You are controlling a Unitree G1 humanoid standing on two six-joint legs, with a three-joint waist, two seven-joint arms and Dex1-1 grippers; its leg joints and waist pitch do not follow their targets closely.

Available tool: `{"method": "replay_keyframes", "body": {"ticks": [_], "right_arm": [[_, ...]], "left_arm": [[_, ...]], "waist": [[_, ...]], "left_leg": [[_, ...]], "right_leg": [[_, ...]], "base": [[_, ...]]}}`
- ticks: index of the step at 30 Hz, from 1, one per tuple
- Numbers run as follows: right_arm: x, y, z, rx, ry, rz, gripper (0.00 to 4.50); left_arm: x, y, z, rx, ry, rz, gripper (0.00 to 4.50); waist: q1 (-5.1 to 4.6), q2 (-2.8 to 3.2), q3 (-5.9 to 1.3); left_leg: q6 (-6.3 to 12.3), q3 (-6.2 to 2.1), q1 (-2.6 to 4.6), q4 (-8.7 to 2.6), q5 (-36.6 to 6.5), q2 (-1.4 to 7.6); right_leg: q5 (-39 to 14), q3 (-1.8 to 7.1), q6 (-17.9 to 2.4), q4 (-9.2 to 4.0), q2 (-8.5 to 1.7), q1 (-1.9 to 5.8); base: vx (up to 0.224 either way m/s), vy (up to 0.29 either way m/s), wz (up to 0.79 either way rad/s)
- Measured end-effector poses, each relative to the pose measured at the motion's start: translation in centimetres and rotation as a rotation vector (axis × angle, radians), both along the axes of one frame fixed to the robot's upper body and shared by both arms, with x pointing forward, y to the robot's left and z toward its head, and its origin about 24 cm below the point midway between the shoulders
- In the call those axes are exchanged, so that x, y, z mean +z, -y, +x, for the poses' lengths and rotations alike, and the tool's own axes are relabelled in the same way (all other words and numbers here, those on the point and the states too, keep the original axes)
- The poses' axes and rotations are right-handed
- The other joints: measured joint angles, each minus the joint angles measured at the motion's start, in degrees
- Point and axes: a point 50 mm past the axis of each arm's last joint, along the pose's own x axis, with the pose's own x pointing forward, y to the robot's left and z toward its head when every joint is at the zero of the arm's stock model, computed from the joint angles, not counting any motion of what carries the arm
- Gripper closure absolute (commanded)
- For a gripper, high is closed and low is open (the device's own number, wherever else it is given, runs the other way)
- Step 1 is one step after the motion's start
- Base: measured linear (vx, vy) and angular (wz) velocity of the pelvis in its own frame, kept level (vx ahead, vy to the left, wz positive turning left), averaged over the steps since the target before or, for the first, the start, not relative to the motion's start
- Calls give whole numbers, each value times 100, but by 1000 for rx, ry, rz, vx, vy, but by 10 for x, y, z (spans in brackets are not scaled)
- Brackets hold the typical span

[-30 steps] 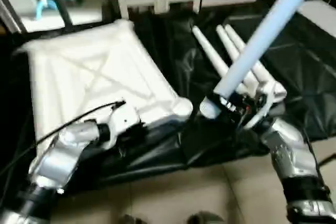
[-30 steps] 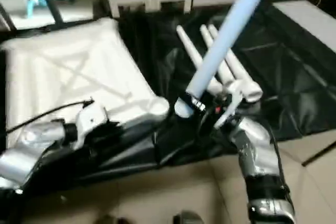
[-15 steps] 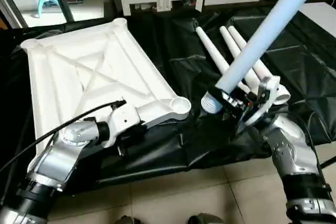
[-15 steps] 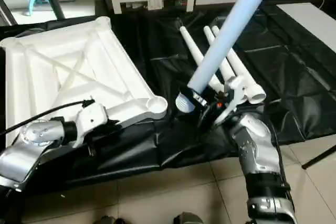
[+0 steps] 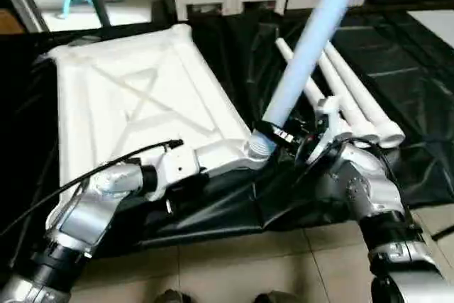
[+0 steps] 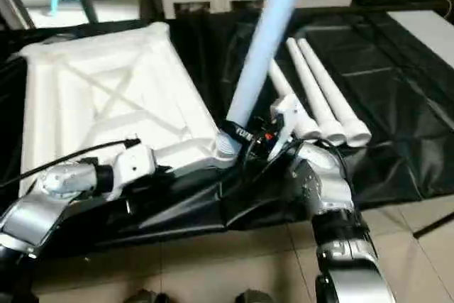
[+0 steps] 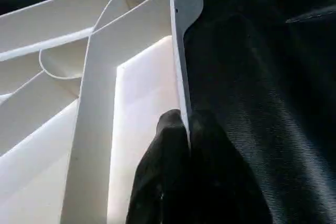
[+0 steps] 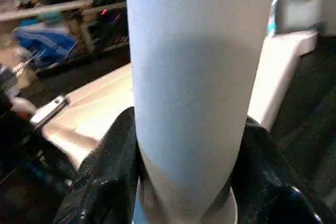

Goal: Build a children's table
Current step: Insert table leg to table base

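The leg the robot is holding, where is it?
In the head views the leg slants up from the right gripper, its lower end at the tabletop's near right corner socket.

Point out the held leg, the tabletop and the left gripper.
held leg [image 5: 306,47], left eye view, middle of its shaft.
tabletop [image 5: 135,97], left eye view, ribbed underside at the X.
left gripper [image 7: 188,129], left wrist view, fingertips pinching the rim.

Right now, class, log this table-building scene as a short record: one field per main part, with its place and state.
tabletop: upside down on black sheet, X ribs up
left tool: shut on tabletop's near rim
right tool: shut on leg
held leg: tilted, thick end at near corner socket
spare legs: three, lying side by side on the sheet
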Motion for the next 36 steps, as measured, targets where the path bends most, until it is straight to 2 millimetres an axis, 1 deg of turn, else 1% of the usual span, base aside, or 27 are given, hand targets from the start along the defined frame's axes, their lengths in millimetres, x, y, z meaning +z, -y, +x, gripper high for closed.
{"method": "replay_keyframes", "body": {"ticks": [3, 6, 7, 11, 14, 22, 26, 33, 36], "right_arm": [[-3, -3, 1, 28, 4, -26, 258], [-1, -3, 3, 50, 12, -55, 258], [-1, -2, 3, 66, 15, -65, 258], [-2, 4, 2, 83, 35, -106, 258], [-2, 12, 5, 70, 37, -115, 258], [-5, 15, 8, 55, 8, -80, 258], [-7, 15, 7, 77, -2, -75, 259], [-3, 12, 8, 162, 80, -196, 259], [-2, 12, 8, 187, 85, -221, 259]], "left_arm": [[0, 1, 0, -5, 1, -2, 450], [0, 2, 0, -6, 1, -1, 450], [0, 2, 1, -6, 2, -3, 450], [0, 2, 1, -11, 1, -3, 450], [0, 2, 1, -12, 1, -3, 450], [0, 4, 1, -21, -2, -9, 450], [0, 4, 0, -27, -10, -13, 450], [0, 4, 0, -34, -20, -15, 450], [-1, 5, 0, -38, -25, -15, 450]], "waist": [[5, -40, -1], [-3, -77, -1], [0, -99, 0], [-4, -117, 0], [-6, -120, 0], [-2, -119, 0], [2, -119, 0], [-3, -118, -1], [-8, -120, -1]], "left_leg": [[1, 15, -1, 1, 1, 1], [1, 18, -1, 2, 1, 0], [2, 20, -1, 2, 2, 2], [2, 21, 2, 2, 2, 2], [2, 21, 4, 1, 2, 4], [4, 21, 3, 0, 2, 4], [4, 21, 4, -1, 2, 5], [11, 21, 10, -2, -3, 6], [16, 22, 20, -3, -7, 6]], "right_leg": [[0, 3, 0, 0, -7, 1], [0, 5, 0, 0, -8, 4], [0, 5, 0, 0, -8, 7], [0, 5, 0, -8, -8, 16], [0, 5, 0, -7, -8, 21], [0, 5, 0, -19, -8, 30], [0, 3, 0, -21, -8, 32], [0, 2, 0, -37, -8, 44], [0, 1, 0, -48, -8, 58]], "base": [[0, 0, 0], [0, 0, 0], [0, 0, 0], [0, 0, 0], [0, 0, 0], [0, 0, 0], [0, 0, 0], [0, 0, 0], [0, 0, 0]]}}
